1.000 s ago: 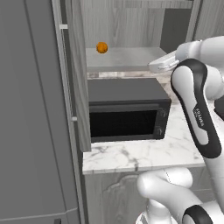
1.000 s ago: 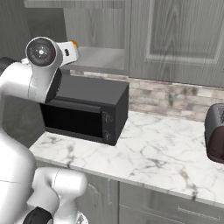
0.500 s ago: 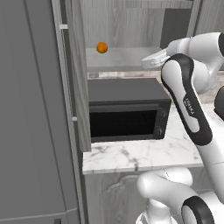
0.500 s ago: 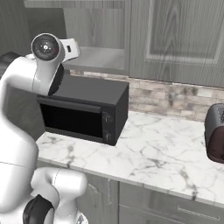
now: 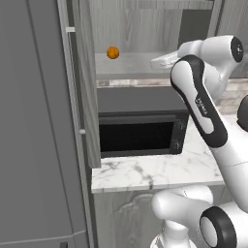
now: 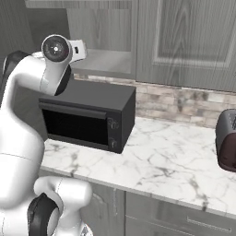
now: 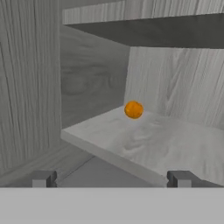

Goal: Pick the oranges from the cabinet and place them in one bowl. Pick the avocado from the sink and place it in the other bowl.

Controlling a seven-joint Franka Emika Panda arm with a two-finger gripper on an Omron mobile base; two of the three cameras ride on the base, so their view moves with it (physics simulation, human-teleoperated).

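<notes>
One of the oranges point(image 5: 113, 52) point(image 7: 133, 109) rests toward the back of the lower shelf of the cabinet point(image 5: 131, 65) point(image 7: 148, 140). The cabinet's grey wood-grain door point(image 5: 89, 82) is swung open to the left. My gripper point(image 5: 156, 63) point(image 7: 112, 178) hovers at the shelf's front right edge, aimed at the orange and well short of it. Its fingertips point(image 7: 43, 178) stand far apart, open, with nothing between them. The bowls, the sink and the avocado are out of view.
A black microwave point(image 5: 140, 131) point(image 6: 87, 117) sits on the marble counter point(image 5: 155, 169) point(image 6: 161, 161) directly under the cabinet shelf. A dark toaster point(image 6: 227, 145) stands at the counter's right end. A tall grey panel point(image 5: 34, 121) fills the left side.
The arm has carried the hand leftward and slightly up, from beside the cabinet to the front edge of its shelf, closer to the orange. The orange has not moved.
</notes>
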